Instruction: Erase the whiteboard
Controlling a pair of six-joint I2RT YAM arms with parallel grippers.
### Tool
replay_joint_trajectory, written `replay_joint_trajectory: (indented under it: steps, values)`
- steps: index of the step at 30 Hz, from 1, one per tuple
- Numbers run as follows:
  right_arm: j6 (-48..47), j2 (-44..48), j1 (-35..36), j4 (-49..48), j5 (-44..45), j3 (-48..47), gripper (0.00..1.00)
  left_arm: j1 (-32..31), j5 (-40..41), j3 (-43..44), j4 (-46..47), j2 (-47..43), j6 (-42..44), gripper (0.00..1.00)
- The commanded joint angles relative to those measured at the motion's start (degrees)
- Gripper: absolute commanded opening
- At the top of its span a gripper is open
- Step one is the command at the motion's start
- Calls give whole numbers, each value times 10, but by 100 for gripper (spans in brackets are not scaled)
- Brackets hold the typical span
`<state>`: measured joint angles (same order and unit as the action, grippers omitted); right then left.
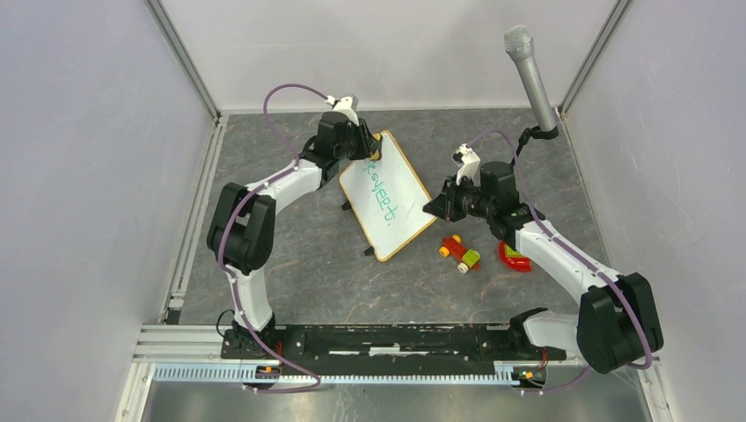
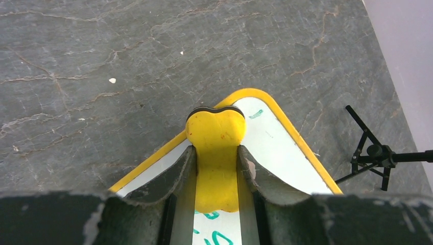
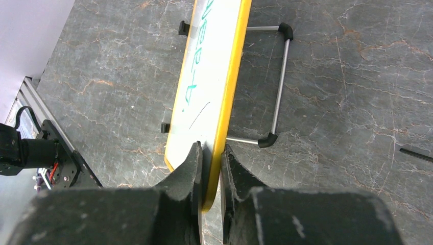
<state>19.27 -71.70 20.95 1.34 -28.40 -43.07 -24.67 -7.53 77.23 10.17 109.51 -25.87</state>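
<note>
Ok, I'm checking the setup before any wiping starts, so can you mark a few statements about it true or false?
1. The left gripper is shut on a yellow eraser. True.
2. The right gripper hangs open, clear of the whiteboard. False: it is shut on the board's edge.
3. Green handwriting is on the board. True.
4. The colourful toy rests on the whiteboard. False: it lies on the table, beside the board's near corner.

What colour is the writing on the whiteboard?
Green; the writing on the whiteboard shows best in the top external view.
</note>
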Motion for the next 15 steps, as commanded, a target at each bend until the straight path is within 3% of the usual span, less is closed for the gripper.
replay_joint_trajectory:
  steps: [1, 7, 15]
  values:
    - [-63, -11, 19, 1, -61, -4, 0, -39, 31, 51, -41, 24, 27, 9]
    - [-63, -15, 20, 4, -58, -9, 0, -68, 85, 96, -96, 45, 66, 8]
    - [-55, -25, 24, -4, -57, -13, 0, -67, 82, 84, -90, 40, 79, 8]
